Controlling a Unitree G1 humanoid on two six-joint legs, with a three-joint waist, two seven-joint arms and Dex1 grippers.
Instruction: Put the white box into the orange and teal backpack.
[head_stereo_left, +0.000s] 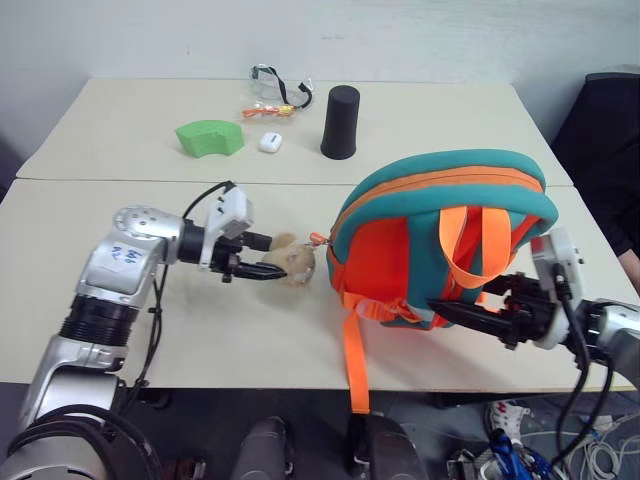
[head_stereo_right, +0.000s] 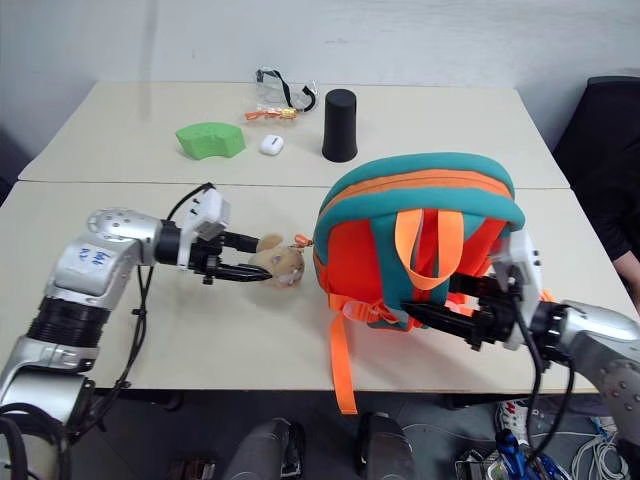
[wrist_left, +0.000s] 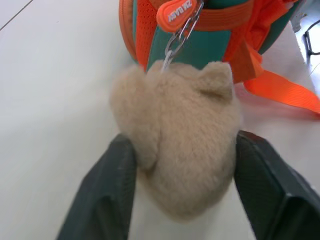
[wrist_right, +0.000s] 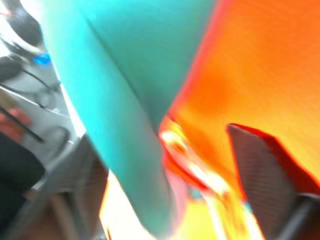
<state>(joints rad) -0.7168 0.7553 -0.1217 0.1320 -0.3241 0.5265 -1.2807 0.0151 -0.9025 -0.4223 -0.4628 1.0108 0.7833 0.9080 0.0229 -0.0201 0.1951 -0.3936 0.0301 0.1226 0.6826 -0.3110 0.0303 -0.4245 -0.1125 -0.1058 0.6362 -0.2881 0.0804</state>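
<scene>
On the near table the orange and teal backpack stands upright, straps facing the robot, one strap end hanging over the front edge. White box is on the far table. Tan hamster charm hangs above the tabletop just left of the pack, chained to its zip pull. Left gripper reaches in from the left w/ the charm between its two fingers; jaws spread, pads at the plush on both sides, can't tell if they press. Right gripper sits low at the pack's front right by the straps, fingers apart, nothing gripped. Far table: green foam block, small white box, black cup, safety glasses.
</scene>
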